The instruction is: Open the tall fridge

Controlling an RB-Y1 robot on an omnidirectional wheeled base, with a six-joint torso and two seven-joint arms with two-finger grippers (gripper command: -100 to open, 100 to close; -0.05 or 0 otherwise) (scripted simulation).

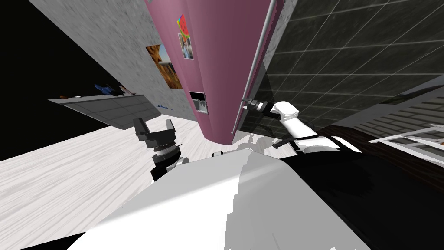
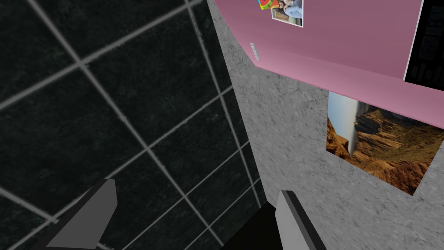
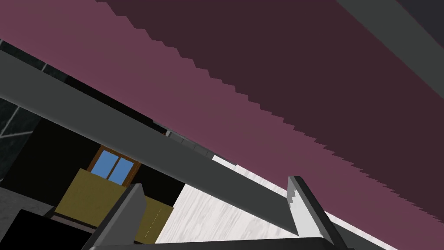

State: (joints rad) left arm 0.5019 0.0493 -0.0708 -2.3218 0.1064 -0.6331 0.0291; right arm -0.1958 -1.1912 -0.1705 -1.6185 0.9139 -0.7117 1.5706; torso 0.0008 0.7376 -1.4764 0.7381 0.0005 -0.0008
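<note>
Fridge, pink and tall, straight ahead, with long grey handle running upright along its right edge. Right gripper at this handle, fingers wide apart with handle crossing slantwise between them, not pressed on it; left gripper wide open too, well apart to the left. Likely next: closing on handle, then pulling back from fridge.

No lettering can be read; the small badge on the pink fridge is too tiny to be made out.
</note>
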